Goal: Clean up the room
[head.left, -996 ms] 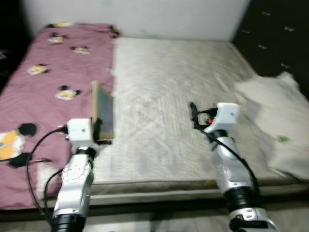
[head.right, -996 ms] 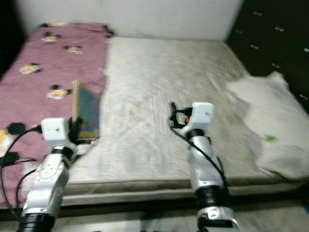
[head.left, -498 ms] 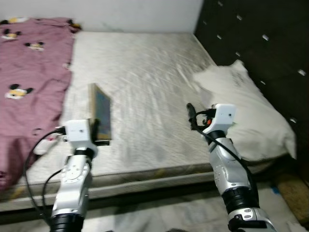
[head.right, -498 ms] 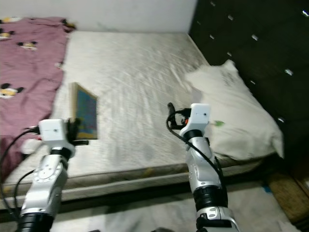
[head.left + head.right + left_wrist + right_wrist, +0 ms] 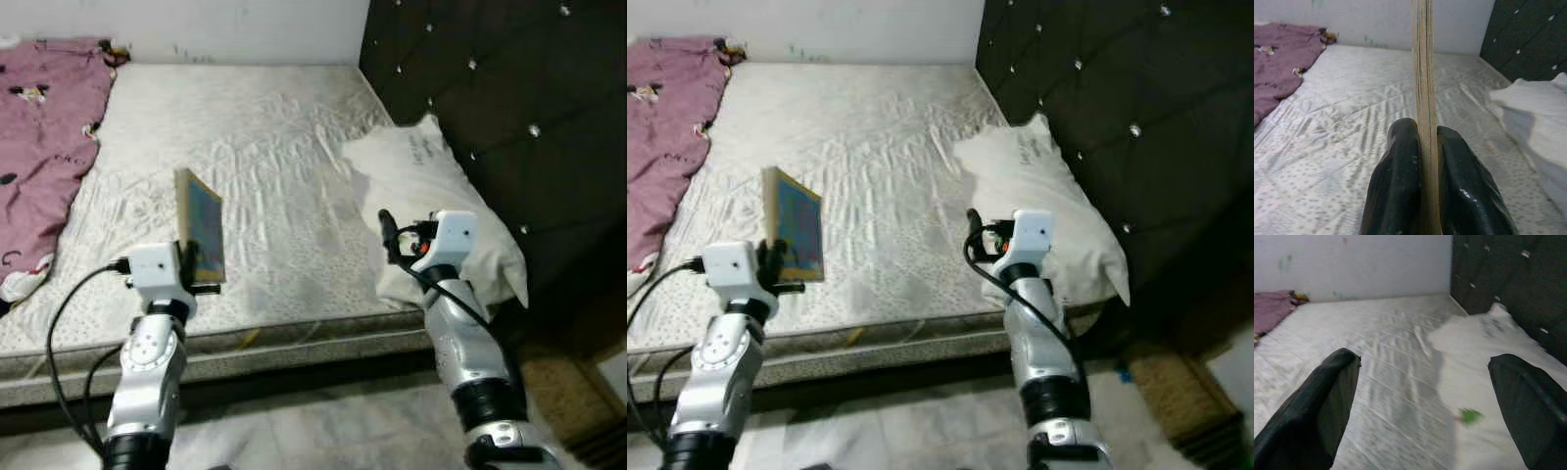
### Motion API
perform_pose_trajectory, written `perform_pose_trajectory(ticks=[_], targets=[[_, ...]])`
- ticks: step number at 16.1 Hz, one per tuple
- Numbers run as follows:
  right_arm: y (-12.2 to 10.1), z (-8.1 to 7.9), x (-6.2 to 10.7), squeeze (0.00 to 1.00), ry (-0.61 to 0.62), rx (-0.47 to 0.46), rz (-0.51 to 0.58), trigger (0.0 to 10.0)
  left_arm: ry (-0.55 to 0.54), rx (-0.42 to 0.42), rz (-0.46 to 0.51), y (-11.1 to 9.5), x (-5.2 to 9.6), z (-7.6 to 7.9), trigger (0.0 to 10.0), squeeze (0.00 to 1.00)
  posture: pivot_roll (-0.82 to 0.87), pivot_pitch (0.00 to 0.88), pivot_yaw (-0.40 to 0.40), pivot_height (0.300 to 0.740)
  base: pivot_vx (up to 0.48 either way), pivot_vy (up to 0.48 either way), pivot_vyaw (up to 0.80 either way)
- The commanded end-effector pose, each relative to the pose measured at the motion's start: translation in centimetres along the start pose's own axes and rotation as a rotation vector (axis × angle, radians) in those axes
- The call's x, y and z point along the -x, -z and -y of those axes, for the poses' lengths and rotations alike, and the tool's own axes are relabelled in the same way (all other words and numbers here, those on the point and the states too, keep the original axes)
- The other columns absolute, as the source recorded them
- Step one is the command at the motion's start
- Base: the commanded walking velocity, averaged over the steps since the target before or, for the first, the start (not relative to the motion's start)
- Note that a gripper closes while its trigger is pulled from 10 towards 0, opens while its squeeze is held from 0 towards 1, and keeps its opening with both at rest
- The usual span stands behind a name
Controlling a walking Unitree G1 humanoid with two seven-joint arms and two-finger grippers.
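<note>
My left gripper [image 5: 203, 270] is shut on a thin book [image 5: 201, 224] with a blue cover and tan edge, held upright above the front part of the mattress [image 5: 265, 147]. In the left wrist view the book's edge [image 5: 1423, 73] rises between the two black fingers [image 5: 1396, 186]. My right gripper [image 5: 386, 235] is open with nothing in it, raised over the bed's front right, close to a white pillow [image 5: 431, 186]. Its fingers [image 5: 1312, 406] stand wide apart in the right wrist view, facing the pillow [image 5: 1484, 342]. A small green speck [image 5: 1469, 416] lies on the pillow.
A pink patterned blanket [image 5: 39, 127] lies crumpled on the mattress at the left. A dark tufted headboard [image 5: 490, 88] stands along the right side. A white wall [image 5: 196, 24] runs behind the bed. Pale floor [image 5: 323, 431] lies before the bed, with a woven thing [image 5: 1161, 377] at the lower right.
The whole view has swung to the right: the pink blanket has slid to the left edge and the pillow and headboard have come further into view. Both arms keep their pose, book still held.
</note>
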State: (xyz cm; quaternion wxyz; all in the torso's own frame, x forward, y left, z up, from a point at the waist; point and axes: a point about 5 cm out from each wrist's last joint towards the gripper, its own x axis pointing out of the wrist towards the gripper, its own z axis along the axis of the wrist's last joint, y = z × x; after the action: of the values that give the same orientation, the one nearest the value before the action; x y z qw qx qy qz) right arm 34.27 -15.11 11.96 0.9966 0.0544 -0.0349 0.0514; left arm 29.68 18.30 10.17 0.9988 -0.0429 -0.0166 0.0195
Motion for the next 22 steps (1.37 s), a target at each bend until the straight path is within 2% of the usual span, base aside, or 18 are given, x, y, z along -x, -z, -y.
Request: perform_pose_trajectory(ticks=[1, 6, 16, 22], targets=[[-0.36, 0.52, -0.12, 0.00, 0.013, 0.004, 0.010, 10.0, 0.074, 0.020, 0.066, -1.08, -0.12, 1.15, 10.0, 0.00, -0.04, 0.070, -0.050, 0.740, 0.000, 0.000, 0.00], [-0.44, 0.54, -0.16, 0.00, 0.011, 0.007, 0.013, 10.0, 0.124, 0.065, 0.091, -1.50, -0.01, 1.54, 10.0, 0.00, -0.04, 0.070, -0.050, 0.740, 0.101, 0.000, 0.00], [-0.13, 0.48, -0.07, 0.00, 0.010, 0.010, 0.006, 10.0, 0.149, 0.081, 0.092, -1.39, 0.22, 1.72, 10.0, 0.00, -0.04, 0.068, -0.051, 0.740, 0.304, 0.000, 0.00], [-0.73, 0.78, -0.26, 0.00, 0.016, 0.039, 0.032, 10.0, 0.164, 0.091, 0.082, -1.25, 0.18, 2.00, 10.0, 0.00, -0.04, 0.071, -0.050, 0.740, 0.340, 0.000, 0.00]])
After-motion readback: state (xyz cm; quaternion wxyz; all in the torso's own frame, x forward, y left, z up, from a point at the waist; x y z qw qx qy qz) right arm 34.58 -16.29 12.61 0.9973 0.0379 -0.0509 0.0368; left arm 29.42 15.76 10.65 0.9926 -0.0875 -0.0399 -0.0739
